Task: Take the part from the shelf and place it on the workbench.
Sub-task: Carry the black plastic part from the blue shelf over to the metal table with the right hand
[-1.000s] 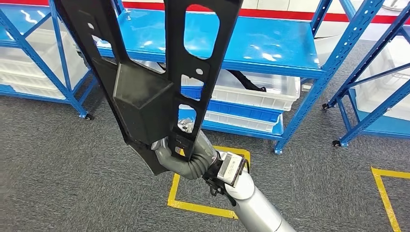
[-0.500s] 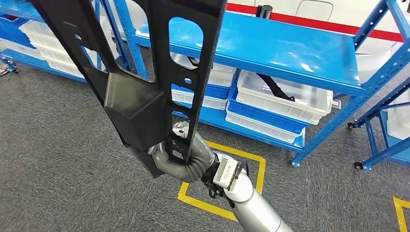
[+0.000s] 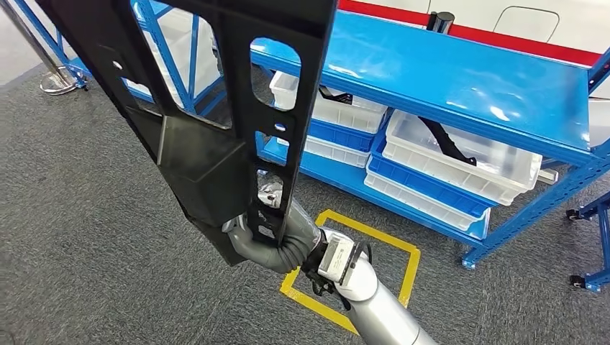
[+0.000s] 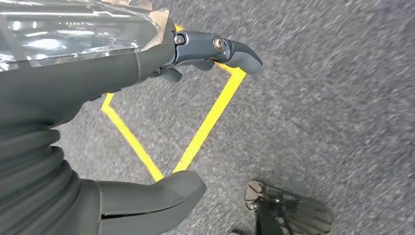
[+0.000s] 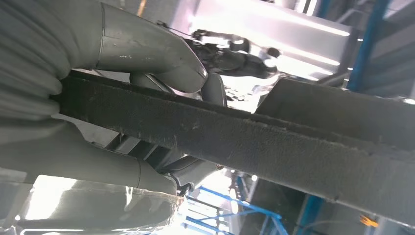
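A long black plastic part (image 3: 216,108) with cut-out windows and a boxy bulge stands nearly upright close in front of the head camera. My right hand (image 3: 270,230) grips its lower end, fingers wrapped around one rail. In the right wrist view the same part (image 5: 254,142) runs as a dark bar through my right hand (image 5: 98,103). My left hand (image 4: 147,112) hangs over the grey carpet with its thumb and fingers apart, holding nothing.
A blue shelf rack (image 3: 460,79) stands behind the part, with white bins (image 3: 460,158) on its lower level; one holds a black part. Yellow tape (image 3: 360,266) marks a square on the grey carpet. A further blue rack (image 3: 590,215) stands at the right.
The camera has turned: the shelf rack and the yellow square have slid to the right in the picture. My right hand keeps its grip on the part in the same pose.
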### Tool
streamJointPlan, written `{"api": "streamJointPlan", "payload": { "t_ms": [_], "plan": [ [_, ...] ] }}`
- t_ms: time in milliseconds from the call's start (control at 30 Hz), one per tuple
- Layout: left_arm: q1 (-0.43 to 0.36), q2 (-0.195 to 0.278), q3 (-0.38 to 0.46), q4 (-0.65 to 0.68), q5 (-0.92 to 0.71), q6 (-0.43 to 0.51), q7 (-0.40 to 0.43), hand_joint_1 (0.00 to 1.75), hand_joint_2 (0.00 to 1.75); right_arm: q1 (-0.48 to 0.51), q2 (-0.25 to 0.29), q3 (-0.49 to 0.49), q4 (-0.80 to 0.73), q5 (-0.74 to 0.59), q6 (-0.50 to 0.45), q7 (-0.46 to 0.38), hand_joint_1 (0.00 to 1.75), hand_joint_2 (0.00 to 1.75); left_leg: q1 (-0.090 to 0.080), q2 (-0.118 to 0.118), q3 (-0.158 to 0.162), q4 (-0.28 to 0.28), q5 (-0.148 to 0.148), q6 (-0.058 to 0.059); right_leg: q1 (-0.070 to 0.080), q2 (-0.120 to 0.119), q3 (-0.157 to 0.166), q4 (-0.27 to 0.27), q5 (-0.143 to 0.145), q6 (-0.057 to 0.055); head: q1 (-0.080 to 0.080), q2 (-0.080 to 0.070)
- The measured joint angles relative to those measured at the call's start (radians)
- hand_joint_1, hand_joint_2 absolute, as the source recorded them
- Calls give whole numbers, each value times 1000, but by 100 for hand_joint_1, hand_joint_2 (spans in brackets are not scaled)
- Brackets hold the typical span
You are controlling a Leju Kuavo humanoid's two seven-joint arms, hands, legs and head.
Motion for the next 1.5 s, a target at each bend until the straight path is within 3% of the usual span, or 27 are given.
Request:
{"api": "streamJointPlan", "payload": {
  "t_ms": [67, 100, 133, 167, 233, 300, 367, 433, 500, 567, 633, 667, 700, 767, 800, 867, 933, 1000, 1067, 1133, 1167, 1200, 1233, 1300, 1367, 1433, 1500],
  "plan": [
    [-1, -1, 0, 0, -1, -2, 2, 0, 175, 6, 1, 0, 0, 0, 0, -3, 175, 175, 2, 44, -51, 118, -66, -9, 2, -21, -1, -1, 1, -9, -3, 0],
    [-2, -1, 0, 0, -1, -4, 3, 0, 175, 10, 1, 0, 0, 0, 0, -4, 175, 175, 4, 52, -80, 182, -94, -13, 4, -34, -2, -1, 0, -12, -3, 0],
    [-1, -1, 0, 0, -1, -6, 5, 0, 175, 14, 0, 0, 0, 0, 0, -5, 175, 175, 7, 56, -97, 224, -107, -16, 6, -46, -2, -1, 0, -13, -2, 0],
    [0, -1, 0, 0, -2, -9, 8, 0, 175, 17, -1, 0, 0, 1, 0, -6, 175, 175, 8, 60, -97, 232, -103, -18, 7, -58, -3, 0, 0, -13, -3, 0],
    [2, -1, 0, 0, -2, -13, 14, 0, 175, 19, -1, 1, -2, 1, 0, -7, 175, 175, 11, 77, -40, 138, -54, -17, 7, -78, -2, 0, -1, -12, -3, 0],
    [0, -1, 0, 0, -6, -18, 23, 0, 175, 19, -2, 0, -7, 1, 0, -9, 175, 175, 6, 119, 32, 10, -14, -12, 15, -95, -1, 1, -5, -8, -2, 0],
    [-3, -1, 0, 0, -10, -22, 31, 0, 175, 21, -5, 0, -12, 1, -1, -9, 175, 175, -4, 134, 53, -38, -7, -2, 24, -113, -2, 1, -8, -1, 1, 0],
    [-2, 0, 0, 0, -10, -27, 37, 0, 175, 24, -7, 0, -16, 2, -2, -9, 175, 175, -6, 111, 50, -43, -2, 12, 22, -123, -1, 2, -12, 8, 2, 0],
    [-1, 0, 1, 0, -10, -32, 40, 0, 175, 26, -10, 0, -21, 2, -3, -10, 175, 175, -2, 90, 52, -50, 5, 27, 17, -84, -17, 39, -37, 12, 2, 0],
    [-3, 1, 2, 0, -10, -33, 41, 0, 175, 31, -16, -1, -23, 2, -3, -11, 175, 175, 1, 67, 51, -53, 10, 37, 13, -31, -70, 156, -92, 5, 3, 0],
    [-4, 2, 3, 0, -9, -34, 41, 0, 175, 39, -25, -2, -24, 2, -3, -11, 175, 175, 0, 40, 48, -53, 11, 40, 13, -18, -130, 281, -135, 4, 4, 0],
    [-3, 2, 3, 0, -9, -34, 42, 0, 175, 43, -27, -2, -24, 2, -3, -11, 175, 175, 0, 26, 48, -53, 12, 40, 12, -17, -140, 299, -135, 9, 4, 0],
    [-2, 2, 3, 0, -9, -35, 42, 0, 175, 46, -29, -2, -24, 2, -3, -11, 175, 175, 1, 12, 49, -52, 12, 40, 11, -15, -130, 276, -119, 17, 4, 0],
    [-1, 1, 4, 0, -8, -35, 42, 0, 175, 47, -30, -2, -24, 2, -3, -11, 175, 175, 2, -15, 50, -49, 13, 36, 2, 10, -67, 138, -61, 34, 4, 0],
    [-1, 1, 5, 0, -8, -35, 42, 0, 175, 47, -30, -2, -25, 2, -3, -11, 175, 175, 1, -28, 48, -46, 12, 31, -2, 26, -37, 75, -36, 38, 4, 0],
    [0, 2, 6, 0, -8, -35, 42, 0, 175, 48, -32, -1, -25, 2, -3, -11, 175, 175, 0, -47, 41, -43, 15, 19, -4, 46, -11, 18, -16, 32, 3, 0],
    [5, 2, 8, 0, -7, -35, 42, 0, 175, 48, -31, -2, -25, 2, -3, -11, 175, 175, 3, -56, 35, -44, 19, 8, -2, 29, -10, 17, -10, 20, 3, 0],
    [7, 2, 9, 0, -3, -36, 42, 0, 175, 47, -27, -2, -27, 2, -3, -12, 175, 175, 2, -17, 22, -19, 1, -1, -4, 11, -9, 15, -5, 8, -1, 0],
    [5, 0, 9, 0, 2, -43, 36, 0, 175, 46, -25, -3, -30, 2, -3, -12, 175, 175, 1, 39, -23, 81, -56, -7, -1, -11, -9, 13, -5, -3, -4, 0],
    [3, 0, 11, 0, 8, -66, 17, 0, 175, 46, -25, -3, -30, 5, -2, -13, 175, 175, 3, 56, -81, 209, -110, -12, 6, -37, -9, 13, -7, -11, -5, 0],
    [4, -1, 12, 0, 11, -86, 2, 0, 175, 45, -25, -3, -30, 7, -2, -13, 175, 175, 4, 58, -94, 240, -115, -13, 8, -50, -9, 13, -8, -12, -5, 0],
    [5, -1, 14, 0, 12, -108, -12, 0, 175, 44, -25, -3, -30, 8, -1, -13, 175, 175, 5, 61, -88, 232, -103, -13, 10, -62, -9, 13, -9, -13, -5, 0],
    [5, -1, 16, 0, 13, -131, -25, 0, 175, 42, -25, -3, -30, 10, 1, -13, 175, 175, 4, 67, -61, 185, -75, -11, 10, -73, -8, 13, -10, -14, -5, 0],
    [4, 0, 19, 0, 11, -164, -40, 0, 175, 34, -25, -3, -30, 15, 2, -13, 175, 175, -2, 108, 13, 53, -23, -2, 17, -90, -6, 15, -13, -13, -5, 0],
    [0, 3, 19, 0, 5, -176, -43, 0, 175, 27, -25, -3, -30, 18, 3, -13, 175, 175, -12, 141, 52, -23, -8, 8, 26, -108, -7, 15, -16, -9, -4, 0],
    [0, 7, 19, 0, 2, -175, -43, 0, 175, 26, -25, -3, -30, 19, 3, -13, 175, 175, -18, 127, 51, -36, -9, 17, 29, -130, -6, 14, -19, -2, -4, 0],
    [4, 10, 19, 0, 0, -175, -43, 0, 175, 26, -25, -3, -30, 19, 3, -13, 175, 175, -15, 105, 56, -47, -2, 29, 26, -111, -14, 37, -34, 4, -4, 0]
  ]
}}
